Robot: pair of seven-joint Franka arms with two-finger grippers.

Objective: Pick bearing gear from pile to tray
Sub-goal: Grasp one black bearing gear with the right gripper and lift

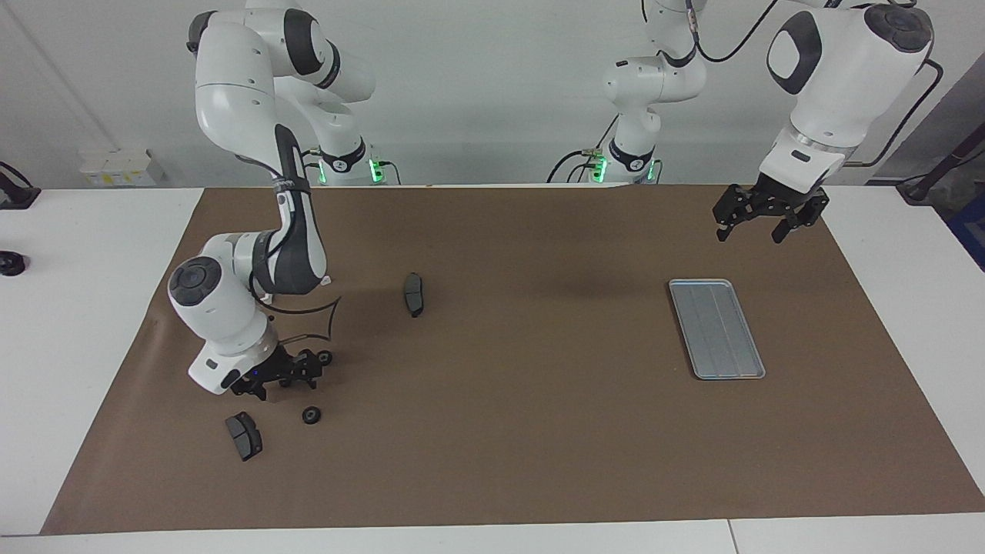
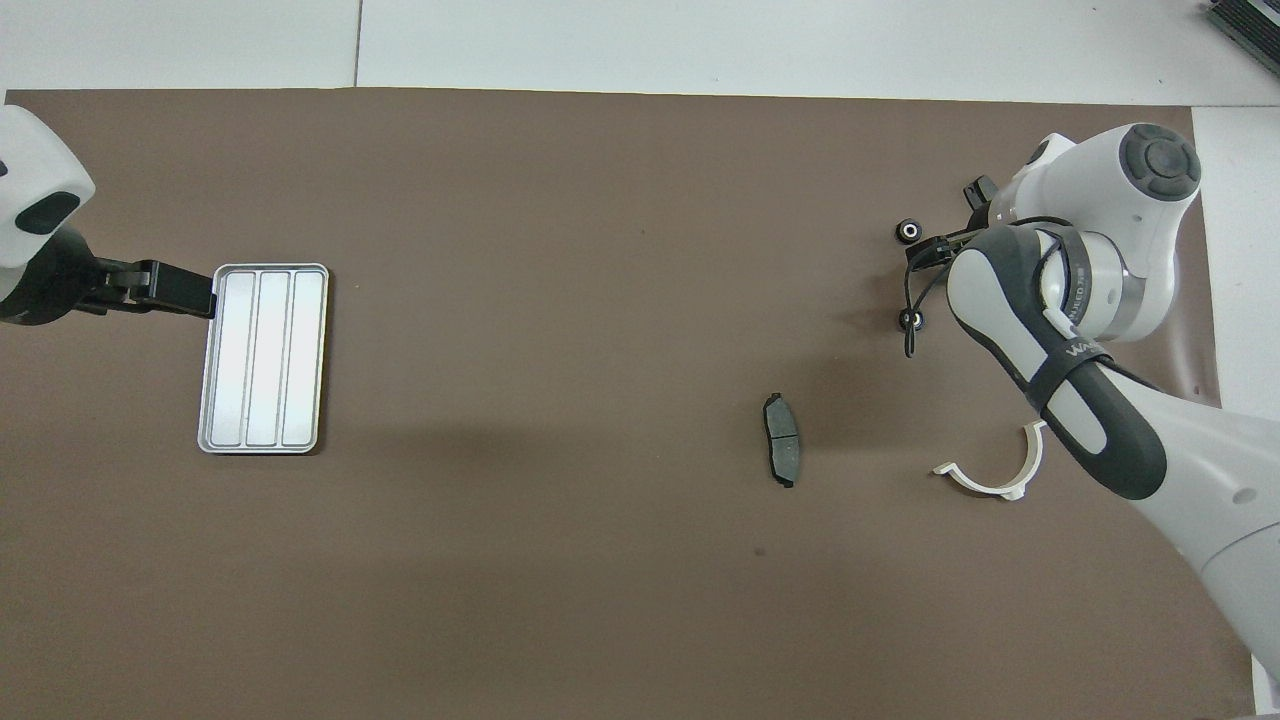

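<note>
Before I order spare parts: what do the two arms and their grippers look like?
Both are glossy white jointed arms with dark grey joint caps and bands. Each ends in a black two-finger gripper: the left gripper, the right gripper. Thin black cables loop along both arms; the right one's grey forearm section carries white lettering, and a small blue light shows at its wrist.

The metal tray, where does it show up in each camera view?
Facing view: tray lies toward the picture's right, middle height.
Overhead view: tray lies toward the picture's left, middle height.
Shared landmark: the lone brake pad near the mat's centre.

Robotics lab, two Franka arms (image 1: pixel 254 154), white table (image 1: pixel 77 246)
</note>
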